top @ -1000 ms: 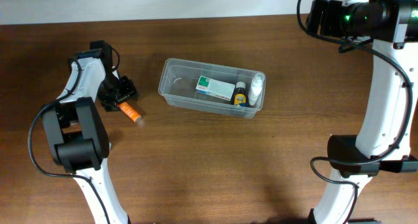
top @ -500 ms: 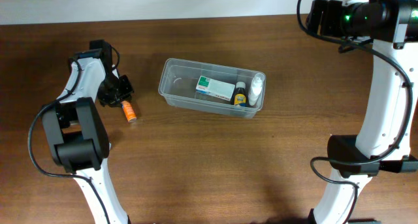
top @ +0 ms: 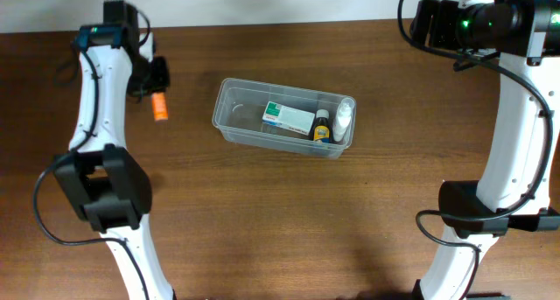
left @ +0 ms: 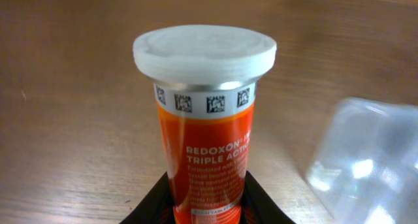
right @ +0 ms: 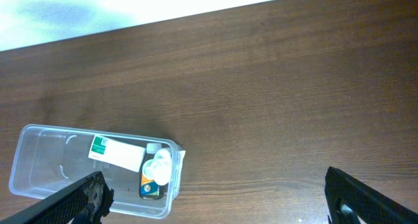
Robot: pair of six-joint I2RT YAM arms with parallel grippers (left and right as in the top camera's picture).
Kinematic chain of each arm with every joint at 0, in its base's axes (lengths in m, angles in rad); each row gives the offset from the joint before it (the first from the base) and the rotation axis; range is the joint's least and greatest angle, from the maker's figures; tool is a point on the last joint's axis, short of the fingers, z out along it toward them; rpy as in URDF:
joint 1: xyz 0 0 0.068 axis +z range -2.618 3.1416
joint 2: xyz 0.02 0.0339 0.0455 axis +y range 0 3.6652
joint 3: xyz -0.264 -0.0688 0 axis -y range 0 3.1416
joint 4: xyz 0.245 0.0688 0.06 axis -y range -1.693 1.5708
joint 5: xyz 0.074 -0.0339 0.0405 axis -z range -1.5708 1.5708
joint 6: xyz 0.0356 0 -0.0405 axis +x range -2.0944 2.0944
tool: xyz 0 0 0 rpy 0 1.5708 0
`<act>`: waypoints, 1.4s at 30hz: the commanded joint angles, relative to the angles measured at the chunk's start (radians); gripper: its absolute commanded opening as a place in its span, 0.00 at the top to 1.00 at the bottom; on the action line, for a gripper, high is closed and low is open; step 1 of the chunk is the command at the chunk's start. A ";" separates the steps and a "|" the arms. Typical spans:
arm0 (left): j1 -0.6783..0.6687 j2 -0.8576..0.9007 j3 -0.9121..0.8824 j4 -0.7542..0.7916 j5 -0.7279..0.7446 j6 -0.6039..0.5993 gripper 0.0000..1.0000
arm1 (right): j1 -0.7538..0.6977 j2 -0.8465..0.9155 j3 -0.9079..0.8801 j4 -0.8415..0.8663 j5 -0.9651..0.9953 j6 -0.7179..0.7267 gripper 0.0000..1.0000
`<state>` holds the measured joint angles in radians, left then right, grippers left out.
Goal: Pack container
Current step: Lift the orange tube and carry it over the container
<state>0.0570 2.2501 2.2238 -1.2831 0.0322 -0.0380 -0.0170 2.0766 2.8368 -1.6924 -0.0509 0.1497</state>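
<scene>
Left gripper (left: 208, 201) is clamped tight on the orange tube (left: 204, 139), the 2 black jaws pinching its lower body so the white cap points out ahead of the wrist. That looks like a carrying grip, low on the tube and leaving the cap end free to go into a box first. From overhead the tube hangs left of the container (top: 238, 116), out toward the far-left corner of the table, well apart from it. The container itself lies near the middle of the table, a little toward the far edge, long side running left to right. Its load is bunched at the right end: a white-and-green box (top: 289, 117), a small dark bottle (top: 321, 127) and a white-capped bottle (top: 343, 116). The left half is bare, which reads as the likely room for the tube. Right gripper (right: 214, 185) is parked high over the far-right corner, fingers spread wide with nothing between them, probably keeping out of the way. Now the blind spots: the tube's base is cut off at the bottom of the left wrist view, and its label reads only in part. Overhead, the left fingers sit mostly under the wrist, but the tube is clearly off the table. The dark bottle's label is too small to read.
</scene>
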 commanded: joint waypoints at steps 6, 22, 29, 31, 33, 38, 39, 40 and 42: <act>-0.216 -0.063 0.119 -0.079 0.001 0.458 0.89 | 0.003 -0.015 0.011 -0.006 -0.006 0.002 0.02; -0.468 -0.055 0.103 -0.108 0.030 1.090 0.95 | 0.003 -0.015 0.011 -0.006 -0.006 0.002 0.02; -0.475 -0.054 0.011 -0.037 0.121 1.091 0.90 | 0.003 -0.015 0.011 -0.006 -0.006 0.002 0.02; -0.475 -0.054 -0.022 -0.014 0.121 1.091 0.89 | 0.003 -0.015 0.011 -0.006 -0.006 0.002 0.02; -0.475 -0.054 -0.058 0.014 0.122 1.091 0.89 | 0.003 -0.015 0.011 -0.006 -0.006 0.002 0.02; -0.486 -0.053 -0.138 0.098 0.147 1.093 0.90 | 0.003 -0.015 0.011 -0.006 -0.006 0.002 0.02; -0.490 -0.053 -0.149 0.104 0.148 1.118 0.89 | 0.003 -0.015 0.011 -0.006 -0.006 0.002 0.02; -0.496 -0.053 -0.158 0.104 0.148 1.157 0.90 | 0.003 -0.015 0.011 -0.006 -0.006 0.002 0.02; -0.506 -0.053 -0.173 0.104 0.148 1.228 0.90 | 0.003 -0.015 0.011 -0.006 -0.006 0.002 0.02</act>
<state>-0.4267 2.2093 2.0747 -1.1828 0.1478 1.0718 -0.0170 2.0766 2.8368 -1.6924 -0.0509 0.1509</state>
